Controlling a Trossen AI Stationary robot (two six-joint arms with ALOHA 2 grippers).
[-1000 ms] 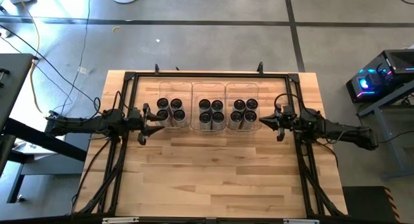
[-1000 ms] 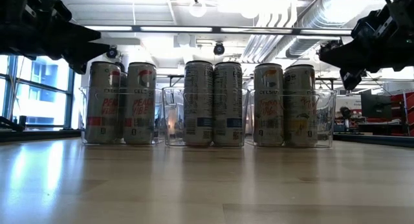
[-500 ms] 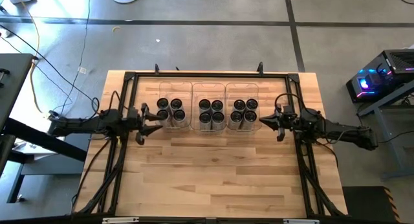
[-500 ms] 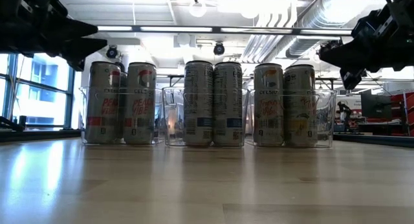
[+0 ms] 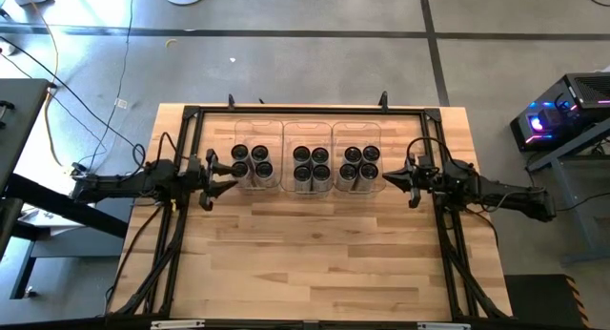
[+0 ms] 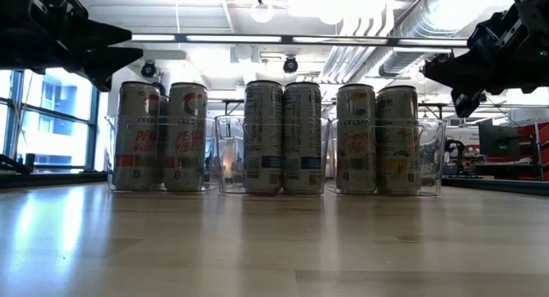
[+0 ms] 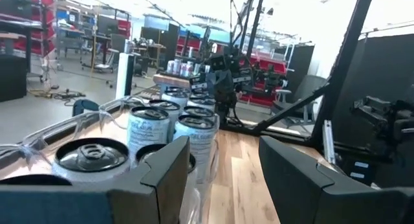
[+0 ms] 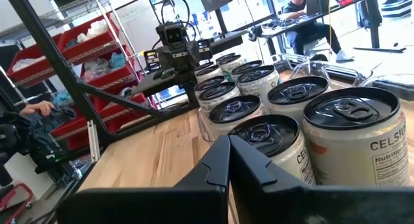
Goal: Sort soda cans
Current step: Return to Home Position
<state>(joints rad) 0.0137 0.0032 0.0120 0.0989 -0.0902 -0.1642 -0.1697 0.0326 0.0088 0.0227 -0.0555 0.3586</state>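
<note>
Low view, soda cans (image 6: 263,138), labels unseen overhead

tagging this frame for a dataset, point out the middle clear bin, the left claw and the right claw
middle clear bin (image 5: 307,133): high view, bare floor at its far end.
left claw (image 5: 227,180): high view, midway between its fingertips.
right claw (image 5: 388,176): high view, at its closed fingertips.

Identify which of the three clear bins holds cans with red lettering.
The leftmost bin in the low view: its cans carry red lettering; the middle bin holds blue-marked ones, the right bin orange-yellow.
</note>
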